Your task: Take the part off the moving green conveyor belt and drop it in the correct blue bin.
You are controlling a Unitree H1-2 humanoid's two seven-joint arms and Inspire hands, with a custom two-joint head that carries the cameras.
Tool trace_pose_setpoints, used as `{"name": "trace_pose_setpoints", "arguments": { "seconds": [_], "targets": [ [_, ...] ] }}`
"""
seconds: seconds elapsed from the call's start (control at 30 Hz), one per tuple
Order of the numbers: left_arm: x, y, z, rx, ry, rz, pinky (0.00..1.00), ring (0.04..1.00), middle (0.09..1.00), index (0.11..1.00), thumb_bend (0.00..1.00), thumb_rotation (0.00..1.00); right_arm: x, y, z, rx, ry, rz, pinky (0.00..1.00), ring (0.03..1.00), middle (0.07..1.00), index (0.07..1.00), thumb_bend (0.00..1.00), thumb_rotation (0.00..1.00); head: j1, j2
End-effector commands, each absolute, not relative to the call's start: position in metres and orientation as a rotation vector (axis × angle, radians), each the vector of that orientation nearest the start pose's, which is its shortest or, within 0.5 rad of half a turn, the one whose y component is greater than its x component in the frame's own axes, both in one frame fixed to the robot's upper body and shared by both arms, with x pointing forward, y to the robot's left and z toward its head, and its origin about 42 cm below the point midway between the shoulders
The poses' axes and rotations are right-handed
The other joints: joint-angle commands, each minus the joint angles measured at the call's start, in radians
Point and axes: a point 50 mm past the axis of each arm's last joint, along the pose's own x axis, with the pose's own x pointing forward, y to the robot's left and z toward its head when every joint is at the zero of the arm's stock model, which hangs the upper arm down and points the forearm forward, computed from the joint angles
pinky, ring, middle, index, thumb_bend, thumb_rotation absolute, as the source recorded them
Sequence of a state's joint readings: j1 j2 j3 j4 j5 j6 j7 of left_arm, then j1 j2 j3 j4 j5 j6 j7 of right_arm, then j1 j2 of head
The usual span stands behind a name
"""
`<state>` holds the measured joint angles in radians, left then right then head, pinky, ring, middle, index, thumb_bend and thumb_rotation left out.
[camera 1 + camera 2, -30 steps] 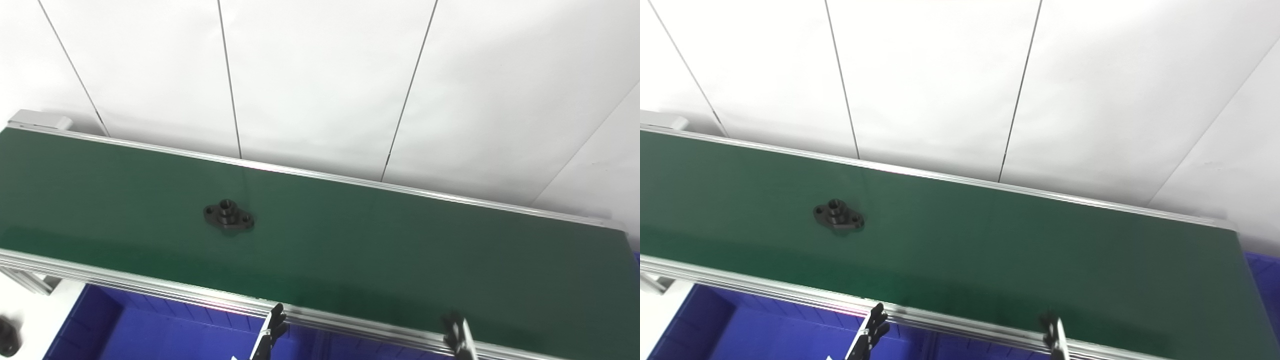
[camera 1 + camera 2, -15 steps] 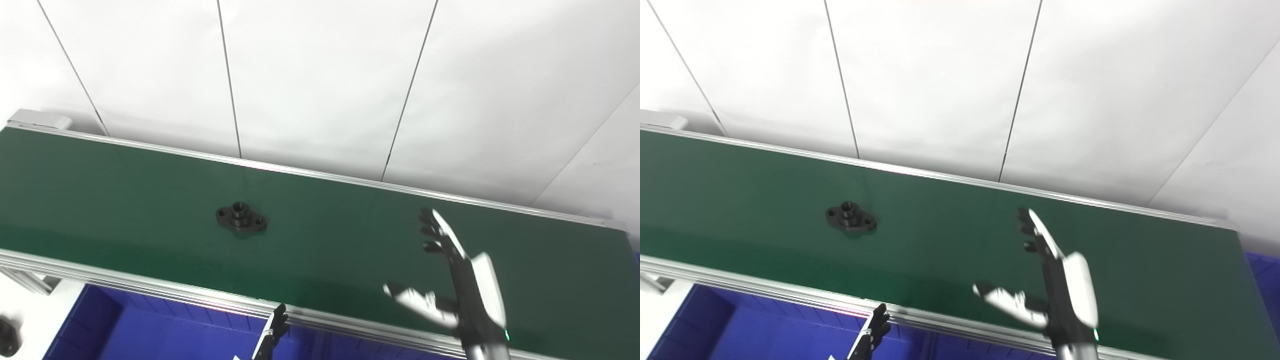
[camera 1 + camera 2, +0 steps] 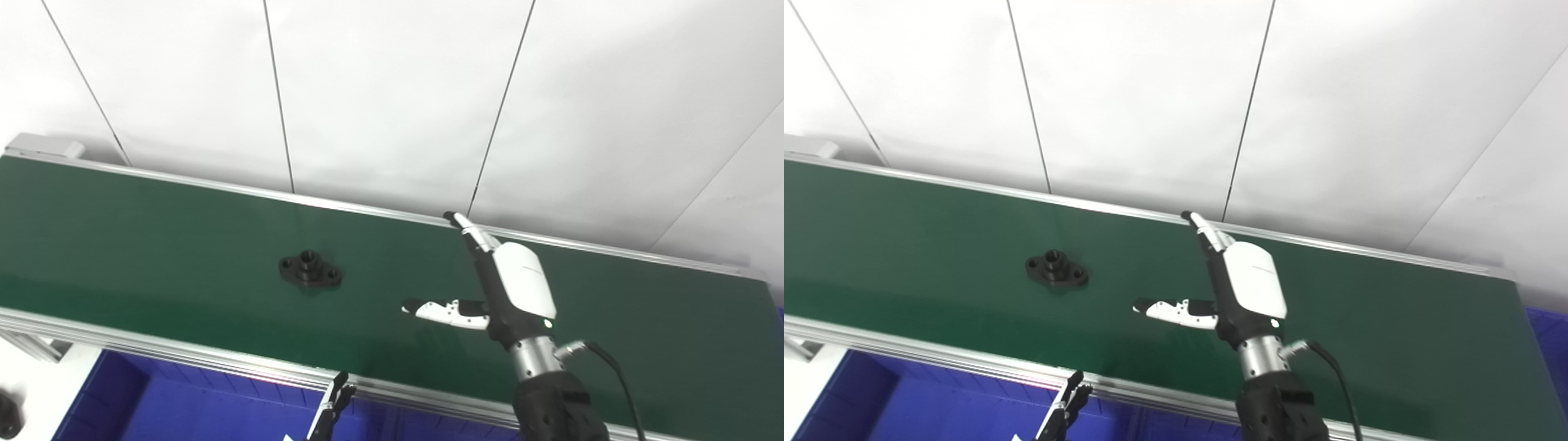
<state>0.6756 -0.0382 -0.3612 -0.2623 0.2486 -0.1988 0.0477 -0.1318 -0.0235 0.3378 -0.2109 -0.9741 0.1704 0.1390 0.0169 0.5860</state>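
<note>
A black flanged part (image 3: pixel 310 271) with a raised hub and two bolt holes lies flat on the green conveyor belt (image 3: pixel 153 245), left of centre. My right hand (image 3: pixel 499 285) is raised over the belt to the part's right, open, fingers stretched toward the far rail and thumb pointing left at the part; it holds nothing and is well apart from it. Only the fingertips of my left hand (image 3: pixel 331 411) show at the bottom edge, below the belt's near rail, over a blue bin (image 3: pixel 184 407).
Aluminium rails (image 3: pixel 184 361) edge the belt front and back. White wall panels stand behind. A second blue bin (image 3: pixel 1546 334) shows at the far right past the belt's end. A dark object (image 3: pixel 9 416) lies on the white surface at bottom left.
The part has ridden the belt to the right. My right hand has risen from the bottom edge and reached out over the belt, leftward toward the part. The left hand has hardly moved.
</note>
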Motion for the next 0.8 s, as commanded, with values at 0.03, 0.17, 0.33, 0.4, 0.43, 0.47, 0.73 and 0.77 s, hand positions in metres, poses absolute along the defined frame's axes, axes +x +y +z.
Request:
{"name": "trace_pose_setpoints", "arguments": {
  "seconds": [0.03, 0.17, 0.33, 0.4, 0.43, 0.47, 0.73, 0.77],
  "targets": [
    [0.063, 0.113, 0.092, 0.001, 0.089, -0.135, 1.00, 0.986, 0.964, 1.000, 0.60, 1.00, 0.319, -0.105, 0.187, -1.072, -0.311, 0.203, 0.79, 0.826, 0.850, 0.894, 0.95, 0.59, -0.001, 0.003],
    [0.063, 0.113, 0.093, -0.001, 0.096, -0.136, 1.00, 0.969, 0.956, 1.000, 0.60, 1.00, 0.332, -0.089, 0.183, -1.157, -0.317, 0.219, 0.78, 0.811, 0.840, 0.889, 0.95, 0.58, -0.003, 0.008],
    [0.063, 0.113, 0.093, -0.012, 0.081, -0.144, 1.00, 0.974, 0.957, 1.000, 0.59, 1.00, 0.345, -0.069, 0.177, -1.296, -0.370, 0.255, 0.75, 0.783, 0.818, 0.862, 0.95, 0.58, 0.001, 0.012],
    [0.063, 0.112, 0.093, -0.010, 0.085, -0.146, 1.00, 0.972, 0.958, 1.000, 0.60, 1.00, 0.349, -0.060, 0.174, -1.335, -0.373, 0.266, 0.73, 0.772, 0.816, 0.859, 0.96, 0.60, 0.005, 0.014],
    [0.063, 0.112, 0.093, -0.009, 0.088, -0.147, 1.00, 0.972, 0.959, 1.000, 0.61, 1.00, 0.350, -0.058, 0.173, -1.344, -0.373, 0.269, 0.73, 0.769, 0.815, 0.856, 0.96, 0.60, 0.007, 0.014],
    [0.063, 0.112, 0.093, -0.009, 0.085, -0.146, 1.00, 0.973, 0.959, 1.000, 0.61, 1.00, 0.351, -0.055, 0.172, -1.354, -0.373, 0.273, 0.73, 0.768, 0.815, 0.855, 0.96, 0.60, 0.009, 0.013],
    [0.061, 0.109, 0.097, -0.014, 0.081, -0.157, 1.00, 0.977, 0.963, 1.000, 0.62, 1.00, 0.360, -0.025, 0.161, -1.385, -0.374, 0.311, 0.66, 0.728, 0.798, 0.835, 0.96, 0.61, 0.028, 0.022],
    [0.060, 0.109, 0.097, -0.015, 0.082, -0.158, 1.00, 0.976, 0.964, 1.000, 0.61, 1.00, 0.361, -0.023, 0.160, -1.384, -0.373, 0.312, 0.65, 0.719, 0.795, 0.832, 0.96, 0.61, 0.029, 0.024]
  ]
}}
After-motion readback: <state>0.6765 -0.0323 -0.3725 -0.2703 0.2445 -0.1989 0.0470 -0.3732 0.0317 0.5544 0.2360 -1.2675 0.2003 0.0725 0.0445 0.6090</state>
